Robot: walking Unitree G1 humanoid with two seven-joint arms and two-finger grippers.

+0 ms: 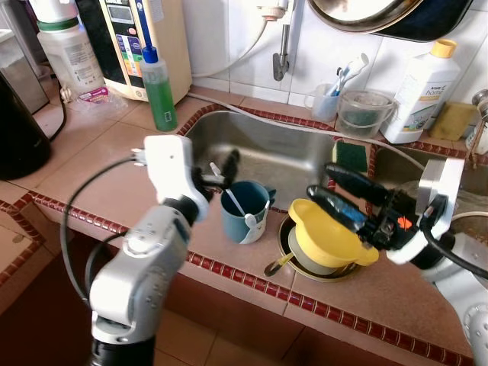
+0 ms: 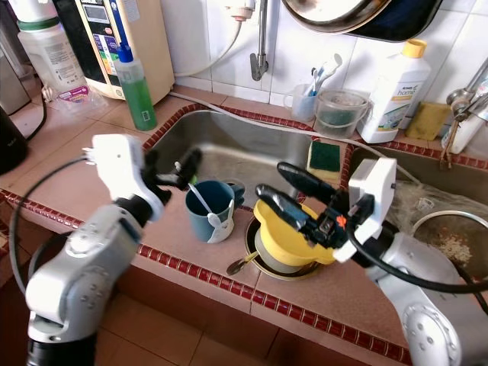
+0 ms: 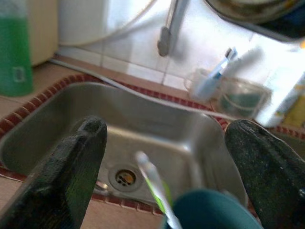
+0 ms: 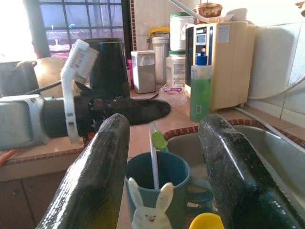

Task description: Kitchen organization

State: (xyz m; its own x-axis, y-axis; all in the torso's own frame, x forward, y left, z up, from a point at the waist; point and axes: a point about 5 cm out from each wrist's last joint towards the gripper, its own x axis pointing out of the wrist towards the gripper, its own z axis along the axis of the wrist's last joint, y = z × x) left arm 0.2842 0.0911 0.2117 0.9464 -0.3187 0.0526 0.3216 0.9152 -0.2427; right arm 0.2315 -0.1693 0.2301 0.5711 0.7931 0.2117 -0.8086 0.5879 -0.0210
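A dark blue mug (image 1: 245, 212) with a white rabbit figure on its front stands on the tiled counter at the sink's near edge, and a green-tipped toothbrush (image 1: 231, 195) leans in it. My left gripper (image 1: 221, 174) is open just left of the mug's rim. In the left wrist view the fingers (image 3: 71, 181) spread wide, with the mug (image 3: 214, 210) low between them. My right gripper (image 1: 322, 181) is open above a yellow bowl (image 1: 328, 238), which rests on a metal pot. Its tips point at the mug (image 4: 157, 186).
The steel sink (image 1: 267, 152) lies behind the mug, with a tap (image 1: 282, 46) above it. A green soap bottle (image 1: 158, 88) stands at the left, a black kettle (image 1: 19, 130) at the far left. A green sponge (image 1: 352, 156), a clear tub (image 1: 364, 113) and a white detergent bottle (image 1: 421, 91) line the back right.
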